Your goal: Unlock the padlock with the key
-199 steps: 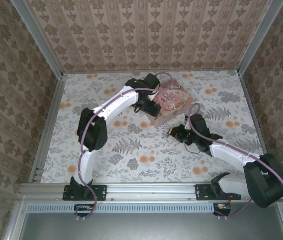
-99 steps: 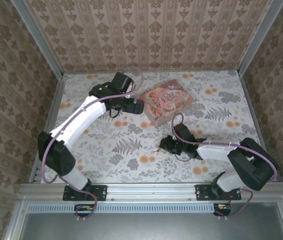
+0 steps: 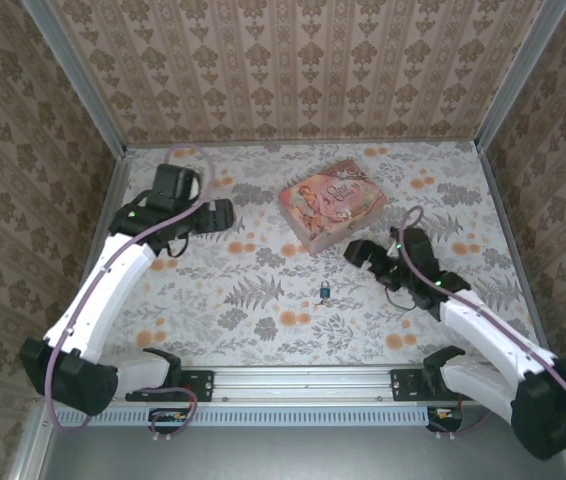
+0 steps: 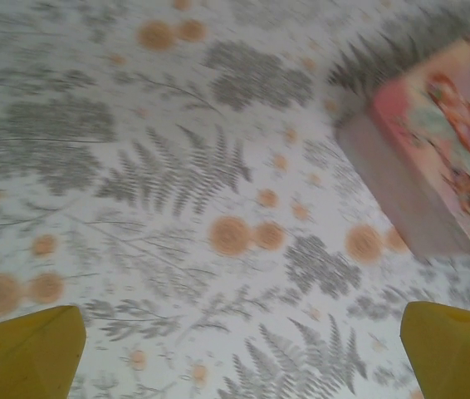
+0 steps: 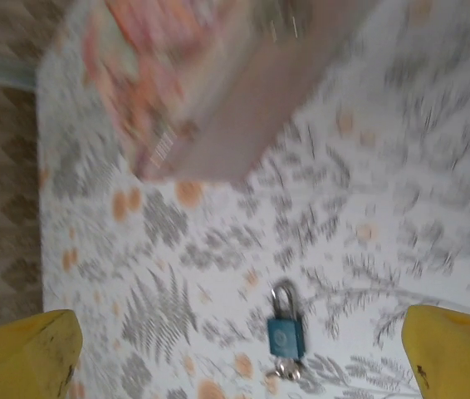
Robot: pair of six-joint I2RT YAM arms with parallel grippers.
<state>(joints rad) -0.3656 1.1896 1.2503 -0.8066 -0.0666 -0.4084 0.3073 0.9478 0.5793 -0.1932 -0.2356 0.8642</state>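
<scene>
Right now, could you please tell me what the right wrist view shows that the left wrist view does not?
Right wrist, not left wrist: the small blue padlock lying on the table cover. Left wrist, not right wrist: the left end effector, open. Both: the pink illustrated tin and the floral table cover.

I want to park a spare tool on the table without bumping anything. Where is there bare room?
The widest bare stretch is the near-left cloth, between the left arm, the padlock and the front rail. The far-right corner, right of the tin, is also free. It is crowded in the gap among tin, right gripper and padlock.
</scene>
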